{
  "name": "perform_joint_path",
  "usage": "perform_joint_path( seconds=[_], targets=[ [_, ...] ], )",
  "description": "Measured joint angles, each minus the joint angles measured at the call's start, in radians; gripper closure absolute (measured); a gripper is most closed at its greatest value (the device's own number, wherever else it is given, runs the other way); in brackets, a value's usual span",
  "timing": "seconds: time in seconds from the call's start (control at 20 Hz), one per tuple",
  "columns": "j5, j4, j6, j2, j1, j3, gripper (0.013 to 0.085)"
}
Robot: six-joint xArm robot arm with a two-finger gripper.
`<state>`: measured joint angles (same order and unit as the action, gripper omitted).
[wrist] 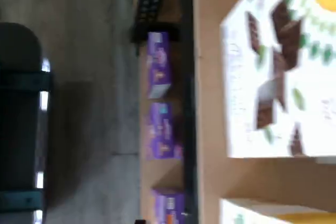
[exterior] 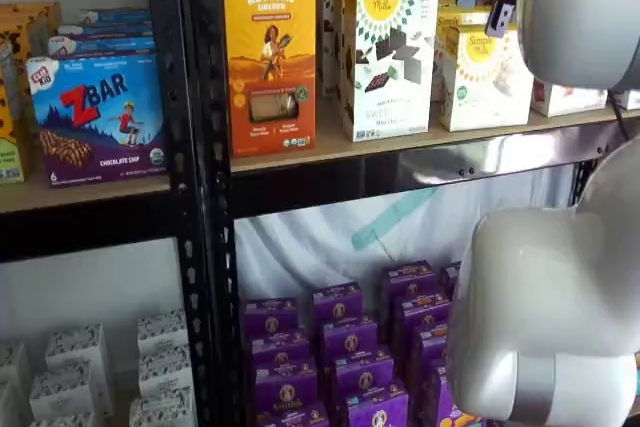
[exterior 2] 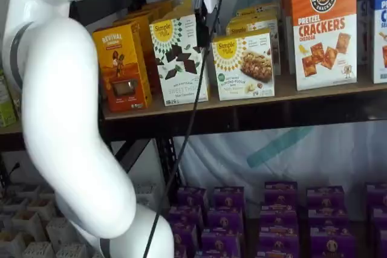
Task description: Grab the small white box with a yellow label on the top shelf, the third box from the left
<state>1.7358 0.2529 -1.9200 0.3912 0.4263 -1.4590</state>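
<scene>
The small white box with the yellow sunburst stands on the top shelf, and it shows in both shelf views. The taller white box with chocolate squares stands just left of it. My gripper hangs in front of the gap between these two boxes, level with their upper parts. Its black fingers show side-on with no gap to read, and nothing is in them. In the wrist view, which is turned on its side, the taller box fills the upper right of the picture and a yellow-edged corner of the small box shows beside it.
An orange Revival box stands left of the taller box, and an orange-and-white cracker box stands right of the small one. Purple boxes fill the lower shelf. My white arm stands in front at the left. A black upright divides the shelves.
</scene>
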Motion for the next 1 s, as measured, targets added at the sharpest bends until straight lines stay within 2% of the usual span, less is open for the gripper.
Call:
perform_joint_path(
  seconds=[0.15,0.45,0.7,1.0],
  targets=[
    [-0.062,-0.007,-0.012,-0.022,0.0,0.005,0.013],
    [-0.113,-0.029,-0.031,-0.081,0.001,0.001,0.013],
    [-0.112,-0.051,-0.039,-0.12,0.0,-0.007,0.013],
    [-0.063,-0.079,-0.035,-0.154,-0.006,-0.036,0.013]
  ],
)
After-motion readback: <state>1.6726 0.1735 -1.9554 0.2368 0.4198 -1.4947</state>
